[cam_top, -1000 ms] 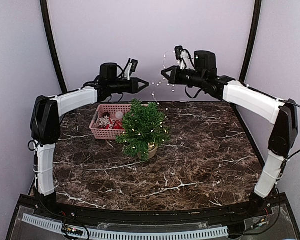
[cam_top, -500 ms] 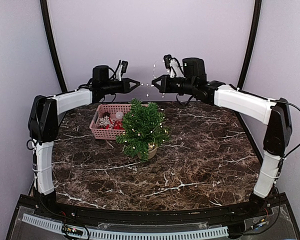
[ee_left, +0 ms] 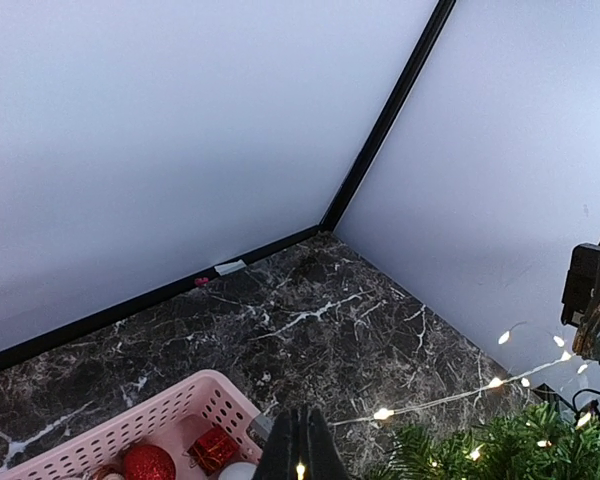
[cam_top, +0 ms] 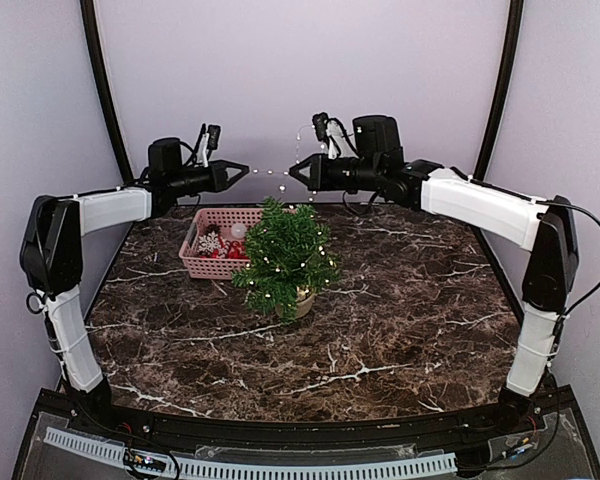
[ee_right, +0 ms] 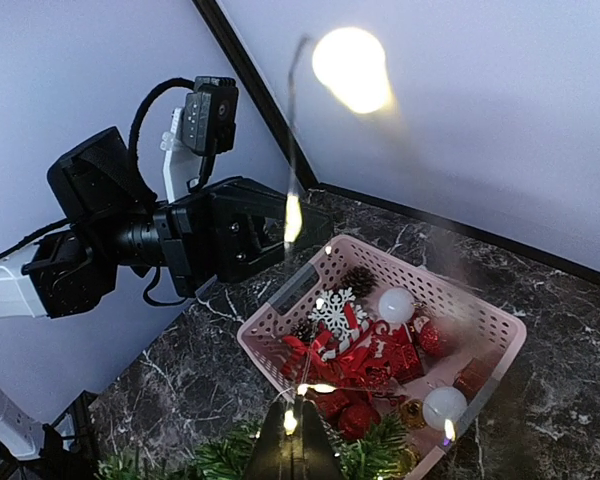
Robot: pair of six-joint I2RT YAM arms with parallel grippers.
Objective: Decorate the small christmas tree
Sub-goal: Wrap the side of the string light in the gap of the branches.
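**Desk:** Hands first. What have you got?

**Op:** I read the left gripper [cam_top: 242, 170] as pinched fully closed on the light string [cam_top: 270, 172]. On its wrist view one lit bulb sits right at the dark fingertips [ee_left: 285, 455]. The right gripper [cam_top: 295, 172] is clamped tight on the same string, with a bulb glowing at its tips on its own wrist view. The two grippers face each other in the air over the back of the table, near but apart, and the string spans the gap.

**Desk:** The string itself?

**Op:** Thin wire with small warm-white bulbs spaced along it. More of it lies on the tree, as dots of light across the branches.

**Desk:** And the tree?

**Op:** The small christmas tree [cam_top: 285, 255] stands upright mid-table in a round tan pot [cam_top: 302, 302]. It has bushy green needles and sits below and in front of the grippers. Just behind it to the left I see the pink basket [cam_top: 188, 255], rectangular perforated plastic. Inside are a glittery red ball [ee_left: 148, 463], a white snowflake [ee_right: 335, 310], a smooth white ball [ee_right: 397, 305] and a pine cone [ee_right: 358, 280]. The tabletop [cam_top: 400, 300] is dark brown marble pattern with white veins.

**Desk:** Any change over the last second?

**Op:** Both grippers have travelled toward the left wall, and the right one has also dropped lower. The left arm has drawn back. Both grips are unchanged. Tree and basket haven't moved.
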